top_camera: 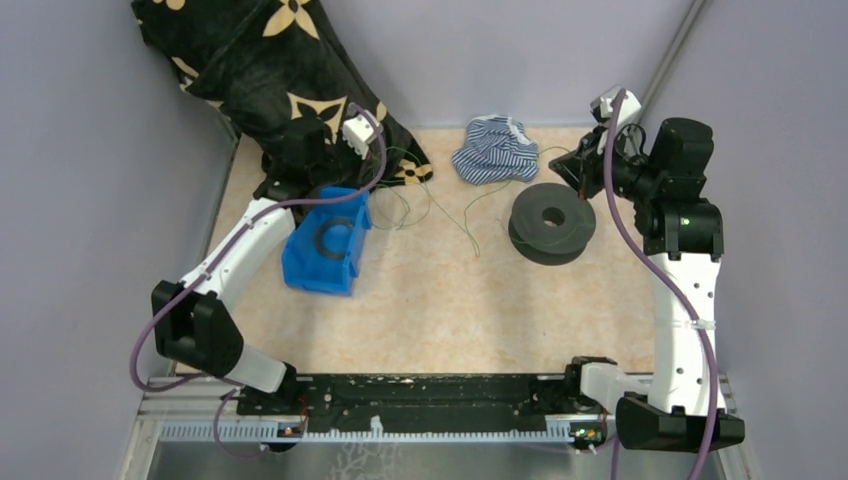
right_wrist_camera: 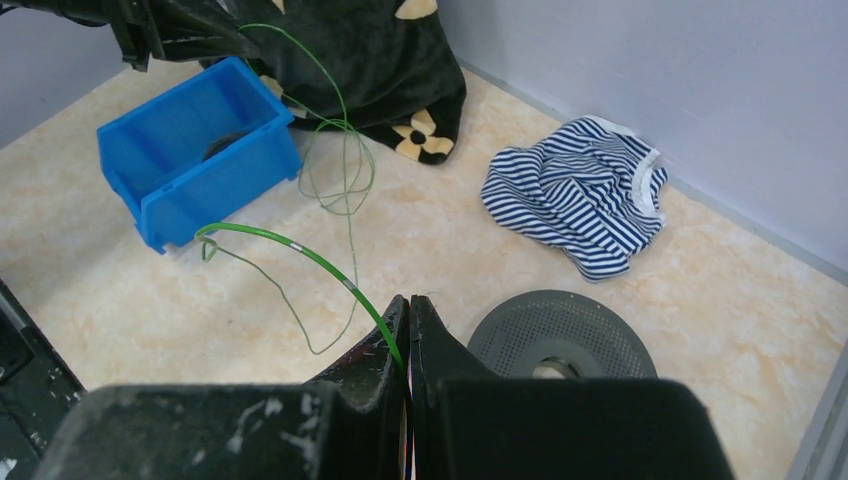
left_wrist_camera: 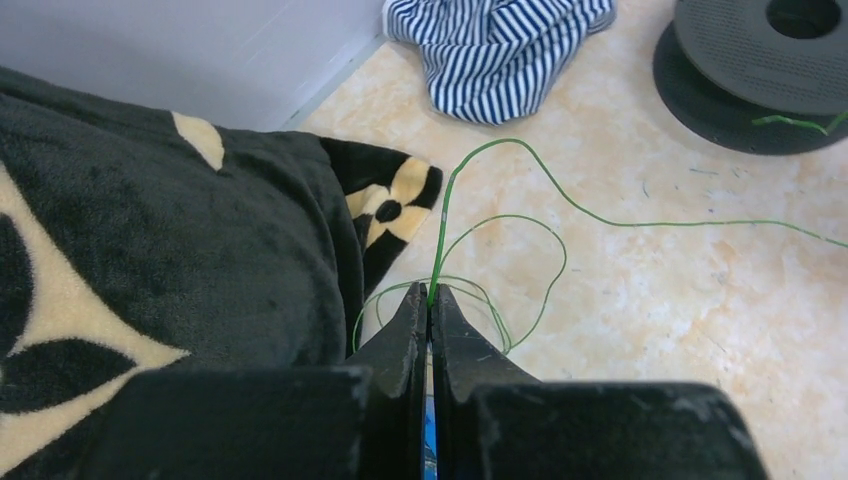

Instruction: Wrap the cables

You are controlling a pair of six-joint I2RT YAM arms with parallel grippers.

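The cable (top_camera: 436, 205) is one thin green wire. It lies in loose loops on the beige tabletop between the blue bin and the black spool. My left gripper (left_wrist_camera: 430, 290) hovers over the bin's far right corner, shut on the cable (left_wrist_camera: 560, 195), which rises straight out of its tips. From there the wire loops and runs right toward the spool. My right gripper (right_wrist_camera: 408, 300) hangs high above the spool, shut on the other stretch of cable (right_wrist_camera: 300, 248), which arcs left from its tips. In the top view the left gripper (top_camera: 378, 161) and right gripper (top_camera: 557, 167) face each other.
A black spool (top_camera: 552, 222) stands under the right gripper. A blue bin (top_camera: 325, 240) holding a dark ring sits at the left. A black flowered blanket (top_camera: 270, 70) fills the back left corner. A striped shirt (top_camera: 495, 150) lies by the back wall.
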